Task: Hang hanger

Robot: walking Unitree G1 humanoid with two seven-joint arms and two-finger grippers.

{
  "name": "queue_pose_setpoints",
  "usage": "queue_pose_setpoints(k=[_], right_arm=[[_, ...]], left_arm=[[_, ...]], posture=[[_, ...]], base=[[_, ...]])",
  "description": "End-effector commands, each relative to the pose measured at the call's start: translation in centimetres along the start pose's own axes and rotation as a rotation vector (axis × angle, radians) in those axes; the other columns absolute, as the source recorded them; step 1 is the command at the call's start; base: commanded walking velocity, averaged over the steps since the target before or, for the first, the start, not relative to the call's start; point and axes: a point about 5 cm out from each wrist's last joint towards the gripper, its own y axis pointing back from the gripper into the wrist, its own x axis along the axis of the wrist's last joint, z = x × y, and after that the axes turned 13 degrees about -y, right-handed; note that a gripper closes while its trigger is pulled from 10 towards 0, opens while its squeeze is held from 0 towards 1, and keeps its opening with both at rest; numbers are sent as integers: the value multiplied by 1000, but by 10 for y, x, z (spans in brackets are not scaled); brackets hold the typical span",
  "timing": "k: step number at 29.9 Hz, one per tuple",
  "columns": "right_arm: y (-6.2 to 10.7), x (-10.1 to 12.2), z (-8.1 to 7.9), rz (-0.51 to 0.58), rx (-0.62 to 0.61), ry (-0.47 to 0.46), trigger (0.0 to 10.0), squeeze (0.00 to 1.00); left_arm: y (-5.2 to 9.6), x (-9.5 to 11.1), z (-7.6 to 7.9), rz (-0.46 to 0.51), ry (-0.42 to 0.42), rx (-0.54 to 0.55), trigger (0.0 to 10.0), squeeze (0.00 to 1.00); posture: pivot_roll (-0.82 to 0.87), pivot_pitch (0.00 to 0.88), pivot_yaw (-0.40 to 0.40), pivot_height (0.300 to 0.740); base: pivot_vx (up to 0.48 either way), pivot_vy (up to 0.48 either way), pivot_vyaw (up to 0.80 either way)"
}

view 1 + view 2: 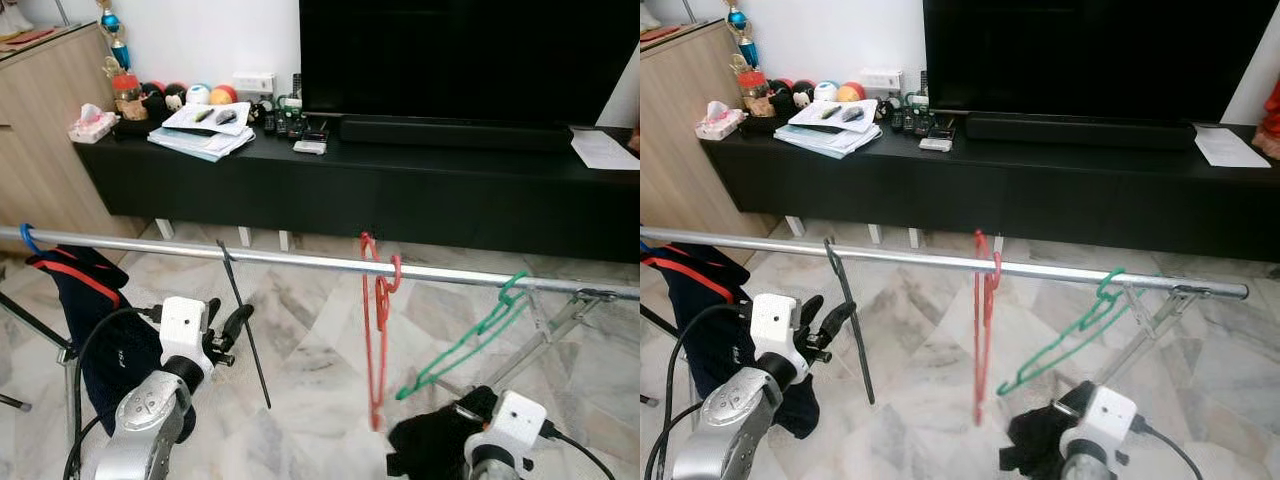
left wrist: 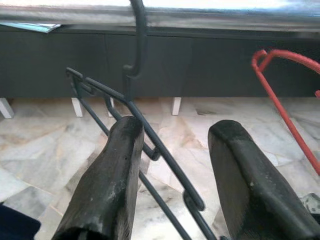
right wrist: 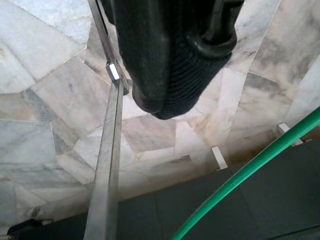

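Fingers (image 2: 112, 180) of your left gripper (image 1: 225, 328) stand apart in the left wrist view, with the black hanger (image 1: 246, 325) running down through the gap between them — released, not clenched, though whether one pad brushes the wire you cannot tell. That hanger's hook sits over the rail (image 1: 300, 260), and its frame hangs edge-on towards the floor (image 1: 310, 340), just ahead of the gripper. To your left on the same rail a dark garment with red trim (image 1: 85, 300) hangs from a blue hook (image 1: 27, 238). Further along to your right you have the red hanger (image 1: 378, 335) hooked on and hanging straight down, and beyond it the green hanger (image 1: 465, 345), tilted. Your right gripper (image 1: 430, 440) sits low beneath the green one; in the right wrist view its fingers press together, closed on a piece of black cloth. Behind the rail runs a long black TV console (image 1: 400, 190) with the TV (image 1: 470, 55), papers (image 1: 205, 130) and small toys on it — a wooden cabinet (image 1: 45, 120) stands at its left end.
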Motion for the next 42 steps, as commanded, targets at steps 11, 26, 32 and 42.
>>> queue_pose_setpoints(k=[11, 26, 32, 42], right_arm=[[0, -1, -3, -13, 27, -4, 10000, 0], [0, -4, -4, -39, 53, 4, 10000, 0], [-1, -4, -8, -53, 82, 4, 10000, 0], [-5, -4, -14, -77, 132, 11, 10000, 0]], left_arm=[[-1, 2, -1, -1, -35, 8, 10000, 0], [-1, 2, -4, -4, -44, 40, 10000, 0], [-7, 5, -11, -38, -132, 86, 10000, 0], [-25, 16, -19, -61, -212, 152, 10000, 0]], posture=[[41, 50, 21, 740], [43, 45, 11, 740], [46, 40, 2, 740], [57, 23, -27, 740]], base=[[0, -94, 0], [0, -322, 0], [0, 0, 0], [0, 0, 0]])
